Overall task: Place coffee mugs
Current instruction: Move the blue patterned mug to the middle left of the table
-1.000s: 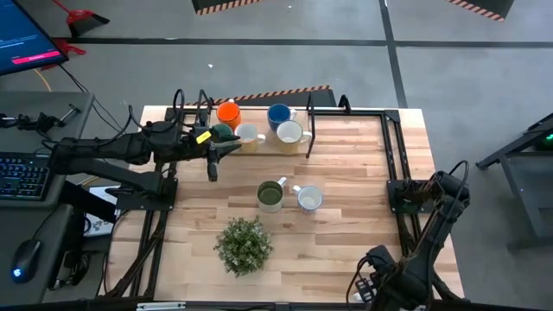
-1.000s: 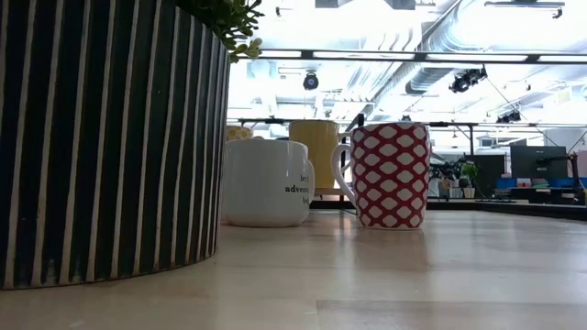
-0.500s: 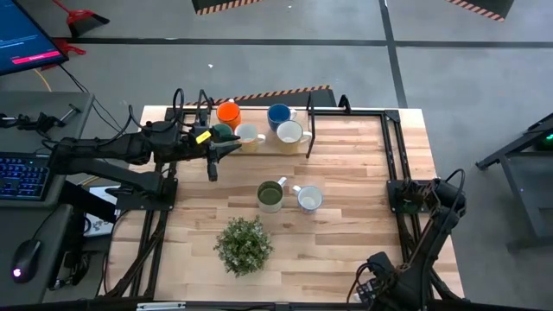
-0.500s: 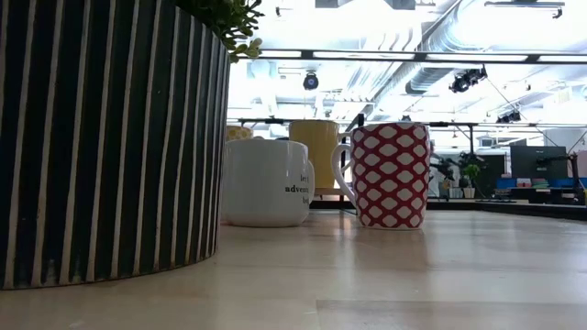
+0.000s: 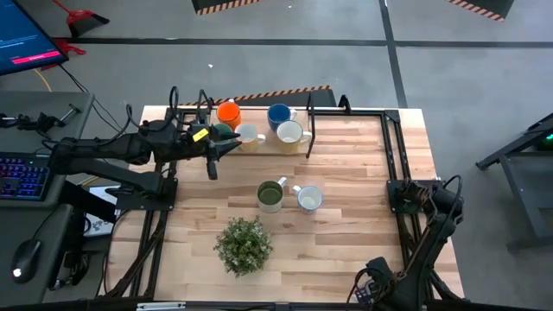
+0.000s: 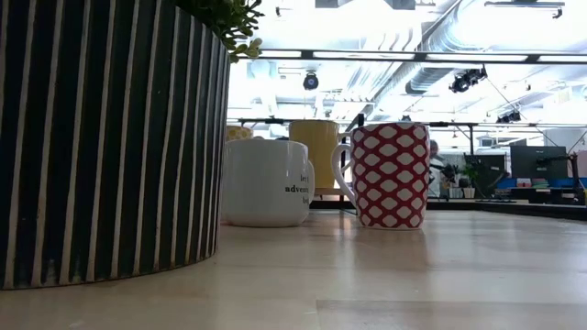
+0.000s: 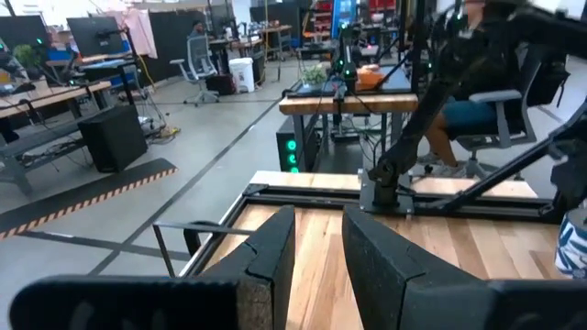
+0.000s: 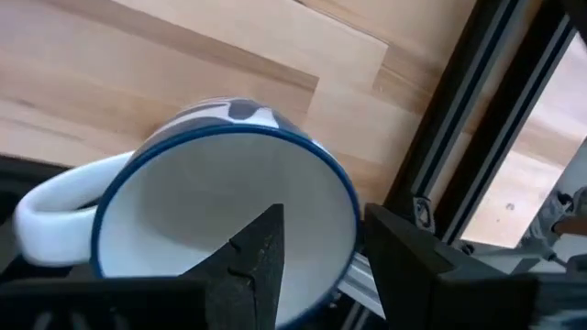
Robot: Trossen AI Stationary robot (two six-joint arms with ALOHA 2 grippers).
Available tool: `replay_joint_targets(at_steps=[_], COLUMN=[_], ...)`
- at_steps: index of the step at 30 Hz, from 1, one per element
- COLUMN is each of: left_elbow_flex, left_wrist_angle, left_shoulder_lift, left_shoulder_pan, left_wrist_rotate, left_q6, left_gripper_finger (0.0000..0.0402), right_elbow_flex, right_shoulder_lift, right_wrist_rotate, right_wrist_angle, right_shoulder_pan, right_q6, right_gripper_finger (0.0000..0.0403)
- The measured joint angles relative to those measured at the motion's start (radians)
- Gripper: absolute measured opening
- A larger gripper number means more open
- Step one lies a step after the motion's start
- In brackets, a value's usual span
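Observation:
In the right wrist view my right gripper (image 8: 321, 229) points down over a white mug with a blue rim (image 8: 220, 183). One finger stands inside the mug and one outside its wall. In the high view that arm (image 5: 423, 200) partly hides the mug near the table's front edge. Orange (image 5: 228, 112), blue (image 5: 278, 114), teal (image 5: 222, 131), white (image 5: 249, 135) and cream (image 5: 289, 132) mugs stand along the far edge. Two more mugs (image 5: 270, 195) (image 5: 308, 199) stand mid-table. My left gripper (image 7: 318, 247) hovers level beside the teal mug, open, with nothing between its fingers. My right gripper comes from above with its fingers astride the mug's rim (image 8: 353, 206), on the side away from the handle (image 8: 50, 206). One finger (image 8: 261, 261) is inside the hollow and the other (image 8: 404, 261) outside. Whether either finger touches the wall, I cannot tell.
A bushy potted plant (image 5: 244, 245) stands near the front edge, and its striped pot (image 6: 110, 137) fills the left of the low view. A black frame rail (image 8: 477, 137) runs right beside the blue-rimmed mug. Bare wood lies between the middle mugs and the right rail.
My right arm has sunk and drawn a little inward over the table's right edge. The left arm and the mugs on the table have kept still.

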Motion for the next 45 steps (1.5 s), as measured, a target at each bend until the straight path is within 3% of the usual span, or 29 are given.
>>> replay_joint_targets(at_steps=[18,23,28,31,37,45], left_elbow_flex=[0.000,0.000,0.000,0.000,0.000,-0.001], left_wrist_angle=[0.040,0.039,0.038,0.038,0.025,-0.150], left_shoulder_lift=[0.000,0.000,0.000,0.000,0.000,-0.044], left_shoulder_pan=[-0.003,-0.003,-0.003,-0.003,-0.003,-0.003], left_wrist_rotate=[0.015,0.015,0.015,0.015,0.015,0.031], left_q6=[-0.009,-0.028,-0.027,-0.027,-0.026,0.037], left_gripper_finger=[0.0081,0.0081,0.0081,0.0081,0.0081,0.0081], right_elbow_flex=[0.000,0.000,0.007,0.006,0.007,0.072], right_shoulder_lift=[0.121,0.121,0.112,0.113,0.114,0.121], right_wrist_rotate=[0.016,0.029,0.069,0.093,0.234,0.591], right_wrist_angle=[0.030,0.028,0.024,0.014,-0.040,-0.118], right_shoulder_pan=[-0.001,-0.007,-0.032,-0.055,-0.125,-0.256], right_q6=[0.036,0.050,0.033,0.030,-0.024,-0.058], right_gripper_finger=[0.0123,0.0085,0.0018,0.0008,0.0003,0.0001])
